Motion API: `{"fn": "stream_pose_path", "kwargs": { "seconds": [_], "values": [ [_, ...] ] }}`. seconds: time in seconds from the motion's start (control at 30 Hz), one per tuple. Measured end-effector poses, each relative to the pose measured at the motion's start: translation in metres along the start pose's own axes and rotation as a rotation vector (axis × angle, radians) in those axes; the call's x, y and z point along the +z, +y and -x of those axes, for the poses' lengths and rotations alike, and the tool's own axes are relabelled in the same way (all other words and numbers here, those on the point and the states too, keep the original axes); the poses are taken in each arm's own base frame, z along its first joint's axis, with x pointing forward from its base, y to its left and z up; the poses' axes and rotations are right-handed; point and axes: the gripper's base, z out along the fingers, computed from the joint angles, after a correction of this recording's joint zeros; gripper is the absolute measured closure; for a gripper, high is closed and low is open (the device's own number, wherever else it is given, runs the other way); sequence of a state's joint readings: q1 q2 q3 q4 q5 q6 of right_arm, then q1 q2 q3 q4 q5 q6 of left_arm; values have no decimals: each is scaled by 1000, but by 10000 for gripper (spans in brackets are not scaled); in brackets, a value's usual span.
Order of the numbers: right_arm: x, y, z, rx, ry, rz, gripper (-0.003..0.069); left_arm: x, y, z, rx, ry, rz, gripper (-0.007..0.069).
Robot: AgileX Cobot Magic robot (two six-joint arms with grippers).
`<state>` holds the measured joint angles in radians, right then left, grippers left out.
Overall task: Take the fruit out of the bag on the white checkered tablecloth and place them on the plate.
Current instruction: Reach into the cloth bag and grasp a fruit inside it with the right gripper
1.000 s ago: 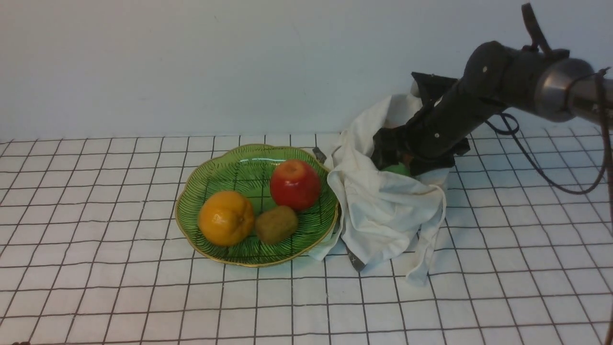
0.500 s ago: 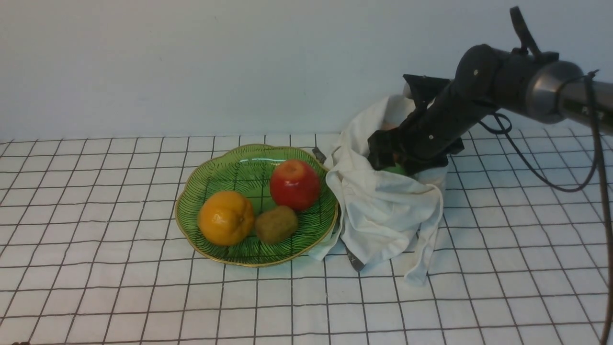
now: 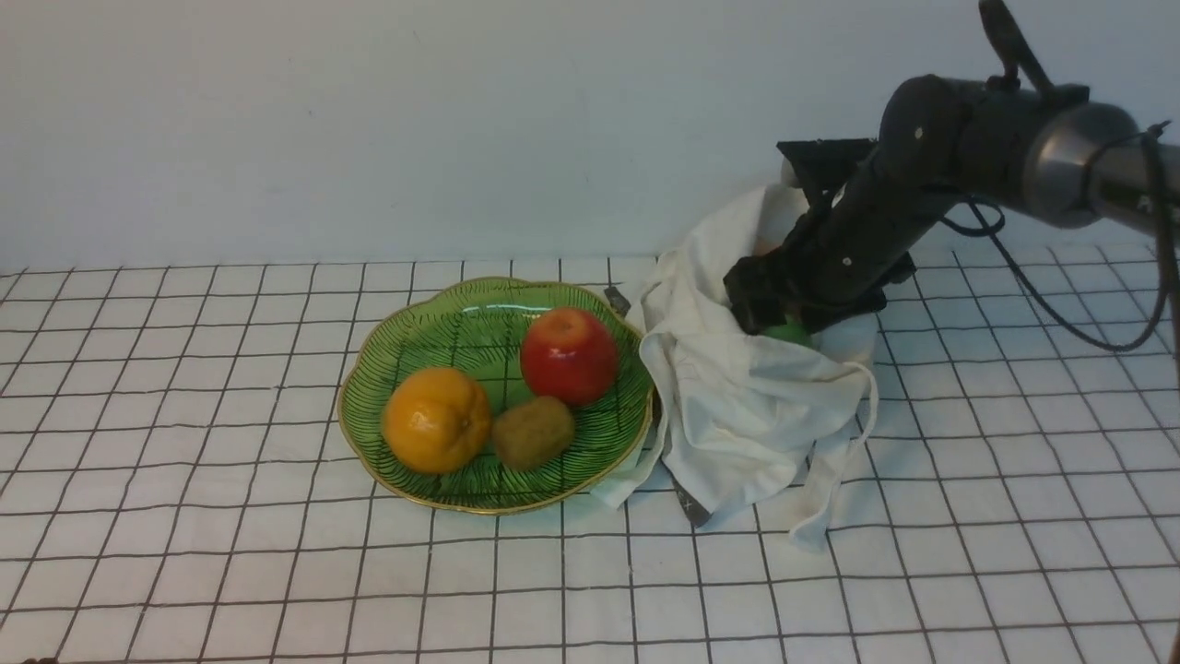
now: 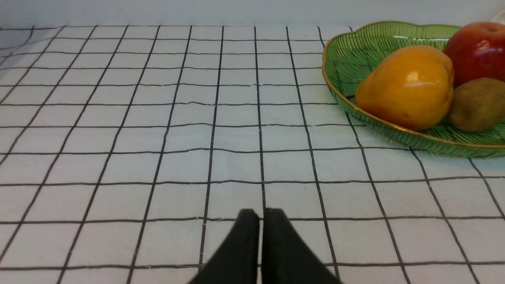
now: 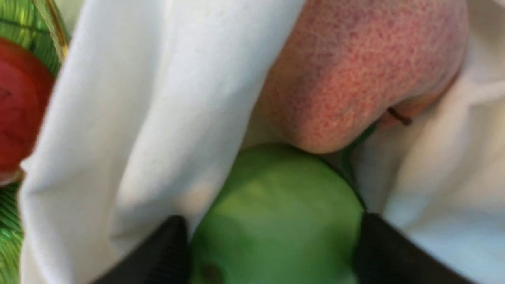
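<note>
Two dark fingers of your right gripper (image 3: 772, 312) sit inside the mouth of the soft off-white cloth bag (image 3: 737, 406) in the front view. A sliver of the smooth round green apple (image 3: 790, 331) shows just under them. To that gripper's left, just beside the bag, the shallow glossy green plate (image 3: 406, 341) rests on the white checkered tablecloth (image 3: 184, 553). It carries a round orange (image 3: 435, 420), a glossy red apple (image 3: 569, 355) and a brown kiwi (image 3: 533, 432).

Your left wrist view shows the left gripper (image 4: 260, 236) pressed together on nothing, low over the tablecloth. The plate (image 4: 347, 51) lies ahead and off to one side, well apart.

Your right wrist view has the green apple (image 5: 276, 205) between the right gripper's open fingers (image 5: 165, 252), one on each side, not yet gripped. The pale pink peach (image 5: 355, 71) touches the apple just beyond the fingertips, and both fruits nestle in the bag's folds.
</note>
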<state>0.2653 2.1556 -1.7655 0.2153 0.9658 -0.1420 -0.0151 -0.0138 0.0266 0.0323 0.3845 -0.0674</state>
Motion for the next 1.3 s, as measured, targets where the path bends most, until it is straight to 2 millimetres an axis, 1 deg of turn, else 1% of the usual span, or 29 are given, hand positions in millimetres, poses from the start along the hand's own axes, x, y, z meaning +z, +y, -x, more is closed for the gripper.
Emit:
{"fn": "stream_pose_path", "kwargs": {
  "seconds": [0.03, 0.07, 0.1, 0.17, 0.2, 0.27, 0.33, 0.47, 0.57, 0.6, 0.63, 0.67, 0.73, 0.77, 0.8, 0.87, 0.9, 0.93, 1.0, 1.13, 1.3],
  "values": [
    [-1, 0, 0, 1, 0, 0, 235, 0, 0, 0, 0, 0, 0, 629],
    [-4, -1, 0, -13, 3, -15, 323, 0, 0, 0, 0, 0, 0, 629],
    [-10, -2, 0, -28, 2, -36, 505, 0, 0, 0, 0, 0, 0, 629],
    [-19, -3, 1, -46, -5, -67, 620, 0, 0, 0, 0, 0, 0, 629],
    [-20, -3, 1, -47, -7, -69, 625, 0, 0, 0, 0, 0, 0, 629],
    [-28, -3, 1, -45, -15, -83, 659, 0, 0, 0, 0, 0, 0, 629],
    [-34, -3, 1, -31, -18, -83, 669, 0, 0, 0, 0, 0, 0, 629],
    [-34, -2, 1, -13, -18, -73, 671, 0, 0, 0, 0, 0, 0, 629],
    [-33, 1, 1, 6, -24, -48, 640, 0, 0, 0, 0, 0, 0, 629],
    [-33, 1, 2, 12, -29, -41, 611, 0, 0, 0, 0, 0, 0, 629],
    [-33, 1, 2, 13, -30, -39, 600, 0, 0, 0, 0, 0, 0, 629],
    [-33, 2, 2, 17, -36, -34, 545, 0, 0, 0, 0, 0, 0, 629],
    [-33, 2, 3, 19, -41, -32, 494, 0, 0, 0, 0, 0, 0, 629],
    [-33, 2, 3, 20, -43, -31, 417, 0, 0, 0, 0, 0, 0, 629],
    [-30, 2, 3, 21, -41, -31, 360, 0, 0, 0, 0, 0, 0, 629],
    [-25, 1, 2, 22, -32, -31, 297, 0, 0, 0, 0, 0, 0, 629],
    [-17, 0, 1, 25, -17, -31, 249, 0, 0, 0, 0, 0, 0, 629],
    [-15, -1, 0, 25, -12, -32, 235, 0, 0, 0, 0, 0, 0, 629],
    [1, -2, -3, 42, 17, -21, 161, 0, 0, 0, 0, 0, 0, 629],
    [6, 0, -2, 77, 8, 16, 99, 0, 0, 0, 0, 0, 0, 629],
    [10, 3, -2, 108, 9, 48, 79, 0, 0, 0, 0, 0, 0, 629]
  ]
}}
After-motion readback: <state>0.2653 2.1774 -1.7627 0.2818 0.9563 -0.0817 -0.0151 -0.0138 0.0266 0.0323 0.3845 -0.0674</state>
